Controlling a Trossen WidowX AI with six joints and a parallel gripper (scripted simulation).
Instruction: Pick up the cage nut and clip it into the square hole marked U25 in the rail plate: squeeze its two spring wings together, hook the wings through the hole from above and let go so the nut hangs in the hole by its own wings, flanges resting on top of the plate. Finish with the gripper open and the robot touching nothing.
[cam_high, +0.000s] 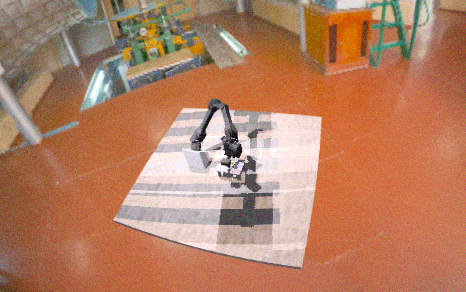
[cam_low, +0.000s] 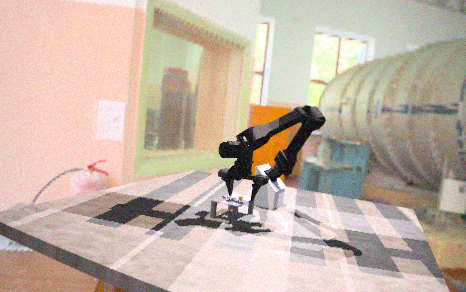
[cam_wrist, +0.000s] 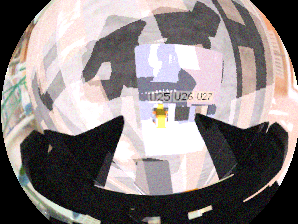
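While the black arm (cam_high: 216, 117) (cam_low: 280, 125) is arching over the table (cam_high: 170, 200) (cam_low: 165, 255), its claw (cam_high: 232, 162) (cam_low: 245, 195) (cam_wrist: 160, 117) is pointing down, standing wide open and holding nothing. Under it, the raised plate (cam_high: 225, 175) (cam_low: 214, 209) (cam_wrist: 172, 142) is carrying the printed labels U25, U26 and U27. Between the spread fingertips, apart from both, the small yellow nut (cam_low: 240, 199) (cam_wrist: 160, 116) is sitting at the U25 position; in the wrist view its long axis is running up and down, toward the U25 label. Seating depth: cannot tell.
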